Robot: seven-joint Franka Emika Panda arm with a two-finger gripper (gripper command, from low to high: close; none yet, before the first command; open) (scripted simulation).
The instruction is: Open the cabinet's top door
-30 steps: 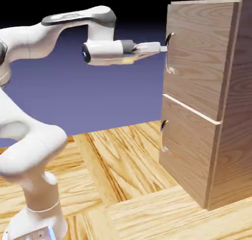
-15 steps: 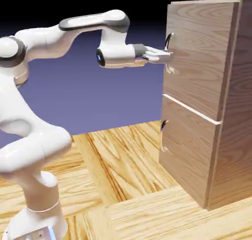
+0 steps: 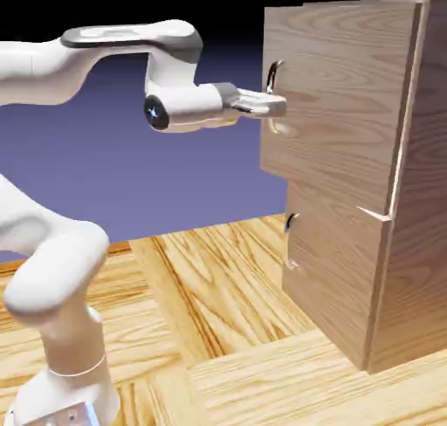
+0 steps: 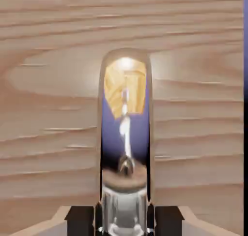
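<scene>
In the exterior view's upper right, the top door (image 3: 340, 92) now stands slightly ajar, its handle edge shifted left past the lower door (image 3: 336, 267), which is unmoved on the cabinet (image 3: 419, 206). The arm (image 3: 175, 53) has drawn back left compared with half a second ago. The jaws (image 4: 125, 220) are closed on the top door's curved metal handle (image 4: 125, 133).
</scene>
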